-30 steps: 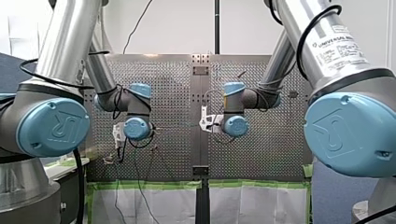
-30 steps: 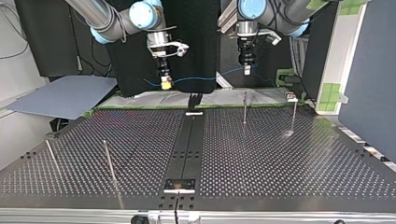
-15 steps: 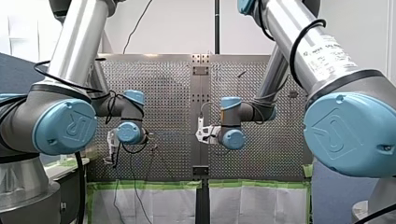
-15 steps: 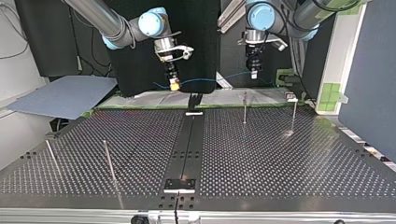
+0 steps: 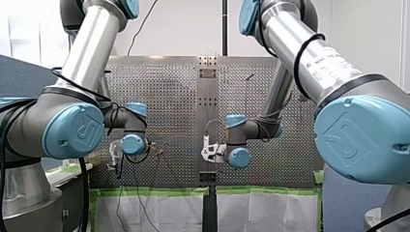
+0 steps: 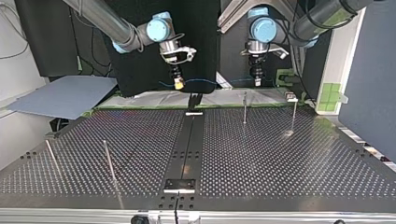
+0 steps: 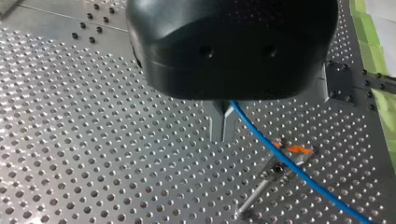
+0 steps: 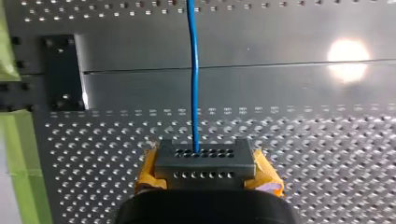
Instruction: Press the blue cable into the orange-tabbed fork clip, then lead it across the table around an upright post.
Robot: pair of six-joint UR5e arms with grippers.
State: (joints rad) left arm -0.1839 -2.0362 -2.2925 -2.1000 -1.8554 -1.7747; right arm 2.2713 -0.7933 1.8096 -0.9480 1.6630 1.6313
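Since a second ago both arms are coming lower and shifting toward the top view's right. My left end effector (image 7: 222,134) and my right end effector (image 8: 204,163) are each pinching the one cable (image 8: 193,70), stretching it between them above the tabletop's (image 6: 280,158) edge nearest the arms. It is crossing the one clip (image 7: 273,173), seemingly unseated. Four posts (image 6: 244,108) are standing, two per side, leaving the middle open.
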